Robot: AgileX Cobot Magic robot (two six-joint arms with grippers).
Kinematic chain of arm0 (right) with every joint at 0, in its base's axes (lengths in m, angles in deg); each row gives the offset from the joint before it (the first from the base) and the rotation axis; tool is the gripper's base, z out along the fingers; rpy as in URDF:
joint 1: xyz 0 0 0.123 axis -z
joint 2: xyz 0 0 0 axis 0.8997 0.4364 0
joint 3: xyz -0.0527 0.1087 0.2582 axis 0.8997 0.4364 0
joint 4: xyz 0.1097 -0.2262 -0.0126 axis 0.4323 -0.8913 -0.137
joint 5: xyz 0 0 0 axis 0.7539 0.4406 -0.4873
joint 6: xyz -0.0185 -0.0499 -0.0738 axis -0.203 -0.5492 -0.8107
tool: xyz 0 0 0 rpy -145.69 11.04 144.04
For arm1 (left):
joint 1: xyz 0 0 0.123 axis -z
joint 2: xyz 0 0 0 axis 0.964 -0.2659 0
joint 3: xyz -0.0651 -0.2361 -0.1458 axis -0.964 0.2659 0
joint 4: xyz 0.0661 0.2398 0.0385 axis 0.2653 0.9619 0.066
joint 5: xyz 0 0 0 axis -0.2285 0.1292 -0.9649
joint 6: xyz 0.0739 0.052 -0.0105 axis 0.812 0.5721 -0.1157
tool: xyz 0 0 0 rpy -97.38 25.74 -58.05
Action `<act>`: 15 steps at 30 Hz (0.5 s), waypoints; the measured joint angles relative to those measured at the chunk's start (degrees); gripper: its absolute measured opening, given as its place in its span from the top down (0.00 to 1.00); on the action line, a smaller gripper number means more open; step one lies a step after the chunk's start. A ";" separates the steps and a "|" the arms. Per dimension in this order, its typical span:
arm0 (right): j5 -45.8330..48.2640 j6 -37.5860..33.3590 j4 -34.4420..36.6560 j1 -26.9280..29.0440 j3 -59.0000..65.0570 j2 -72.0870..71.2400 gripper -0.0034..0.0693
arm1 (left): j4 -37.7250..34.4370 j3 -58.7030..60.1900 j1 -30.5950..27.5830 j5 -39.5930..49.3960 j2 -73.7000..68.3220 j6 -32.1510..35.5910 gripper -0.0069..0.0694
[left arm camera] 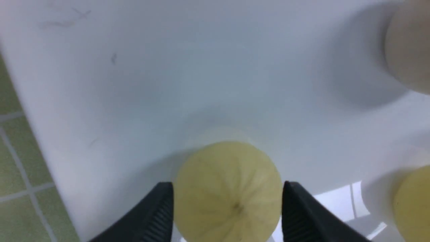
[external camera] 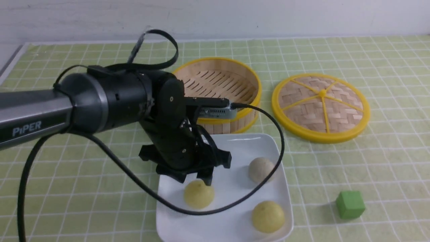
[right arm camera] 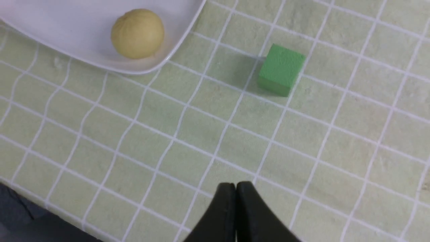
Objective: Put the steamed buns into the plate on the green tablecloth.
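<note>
The white square plate (external camera: 235, 148) lies on the green tablecloth (external camera: 336, 174). Three steamed buns are on it: a greyish one (external camera: 261, 169), a yellow one (external camera: 267, 216) at the near right, and a yellow one (external camera: 199, 194) at the near left. My left gripper (external camera: 193, 179) is open just above that near-left bun. In the left wrist view its open fingers (left arm camera: 158, 205) show on both sides of the bun (left arm camera: 228, 191), without gripping it. My right gripper (right arm camera: 236, 184) is shut and empty over bare cloth, outside the front view.
An empty bamboo steamer basket (external camera: 218, 84) stands behind the plate. Its woven lid (external camera: 320, 106) lies flat to the right. A green cube (external camera: 350, 204) sits right of the plate and also shows in the right wrist view (right arm camera: 281, 69). The left arm's cable hangs over the plate.
</note>
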 joint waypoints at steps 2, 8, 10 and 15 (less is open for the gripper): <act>0.40 0.60 -0.25 0.00 0.30 -4.33 0.92 | 0.42 -0.91 0.00 0.72 0.82 0.00 0.26; -18.45 2.32 0.06 0.05 12.25 -23.58 0.92 | 1.54 -4.33 0.00 3.38 4.97 0.00 0.30; -27.15 2.32 0.57 0.05 17.89 -26.29 0.92 | 1.87 -4.40 0.00 4.04 5.16 0.35 0.38; -38.49 2.32 1.15 0.05 24.70 -27.48 0.91 | 2.40 -4.40 0.00 5.58 5.16 3.39 0.71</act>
